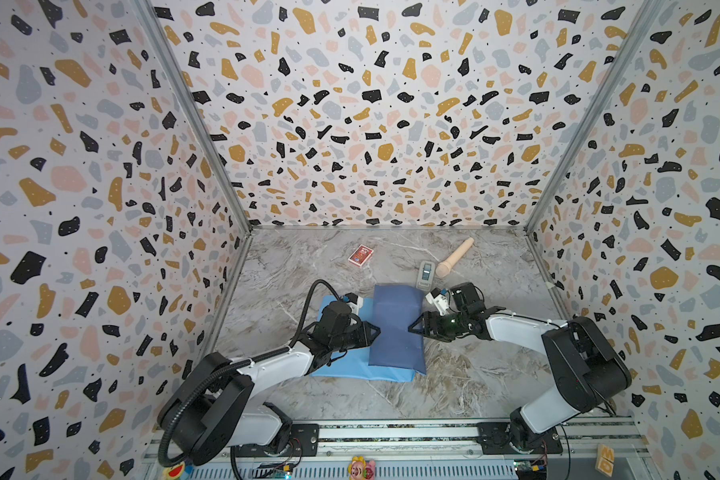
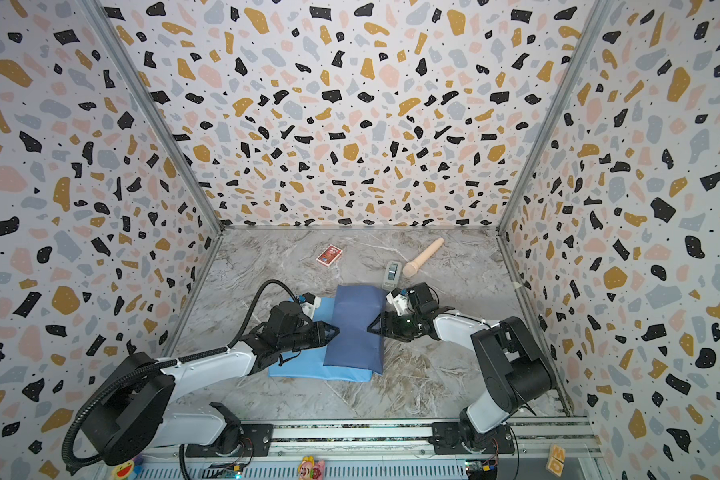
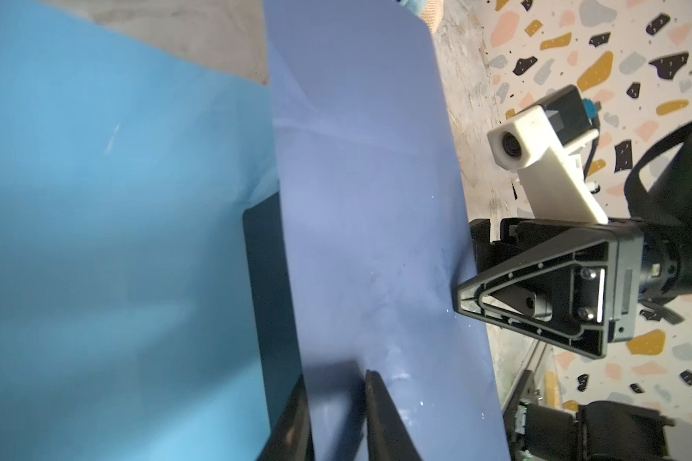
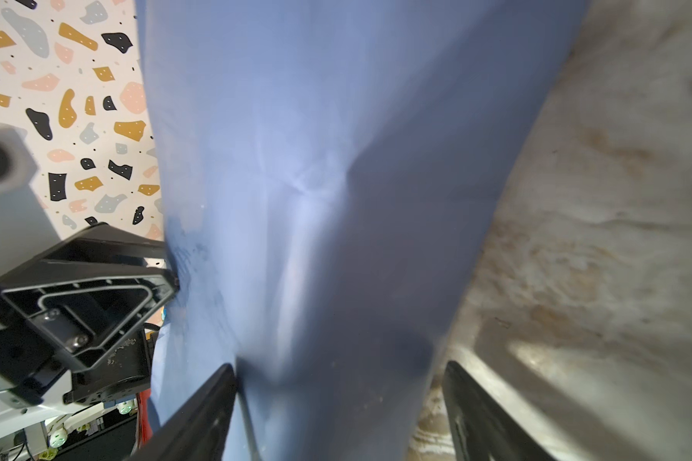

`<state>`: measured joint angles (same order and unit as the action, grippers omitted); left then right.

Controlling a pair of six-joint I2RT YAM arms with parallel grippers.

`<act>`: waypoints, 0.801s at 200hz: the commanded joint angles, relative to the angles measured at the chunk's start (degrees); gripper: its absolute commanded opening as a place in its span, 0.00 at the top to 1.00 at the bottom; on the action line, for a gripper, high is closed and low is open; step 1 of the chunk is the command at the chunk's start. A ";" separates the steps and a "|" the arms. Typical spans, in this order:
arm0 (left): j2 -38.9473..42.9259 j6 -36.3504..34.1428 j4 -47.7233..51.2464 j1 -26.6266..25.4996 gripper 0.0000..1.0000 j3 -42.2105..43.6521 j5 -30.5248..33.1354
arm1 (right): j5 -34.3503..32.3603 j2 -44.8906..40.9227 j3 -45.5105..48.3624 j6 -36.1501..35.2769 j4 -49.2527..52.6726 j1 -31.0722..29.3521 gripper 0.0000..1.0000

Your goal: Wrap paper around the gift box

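Observation:
The blue paper [image 1: 395, 328] is folded over the gift box. Its darker flap drapes across the top, and a lighter part [image 1: 341, 365] lies flat on the table to the left. In both top views the box is hidden. The left wrist view shows only a dark strip of the gift box [image 3: 264, 287] beside the flap's edge. My left gripper [image 1: 377, 330] [image 3: 334, 377] is at the flap's left edge, its jaws slightly apart with the paper's edge between them. My right gripper [image 1: 410, 328] [image 4: 338, 365] stands wide open around the covered right side.
A red card pack [image 1: 360, 255] lies at the back of the marbled table. A beige wooden handle [image 1: 454, 257] and a small grey device [image 1: 425, 274] lie just behind the paper's far right corner. Patterned walls close three sides, and a metal rail [image 1: 391, 434] runs along the front.

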<state>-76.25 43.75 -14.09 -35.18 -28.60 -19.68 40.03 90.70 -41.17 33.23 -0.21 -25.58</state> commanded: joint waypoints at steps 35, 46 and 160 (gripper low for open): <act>-1.39 -1.49 8.48 0.26 0.40 -5.10 0.54 | -4.91 2.91 2.55 -2.08 5.56 -0.38 0.19; -2.45 -1.26 7.86 0.54 0.36 -6.40 -0.40 | -4.90 2.98 2.50 -2.07 5.50 -0.41 0.19; -8.28 -5.80 9.65 1.08 0.53 -6.14 1.64 | -4.32 1.46 -3.70 -5.26 10.49 0.74 0.17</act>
<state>-84.62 40.45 -7.40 -34.39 -38.04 -19.97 40.25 91.31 -42.87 30.76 1.87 -25.39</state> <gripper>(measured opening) 0.505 0.826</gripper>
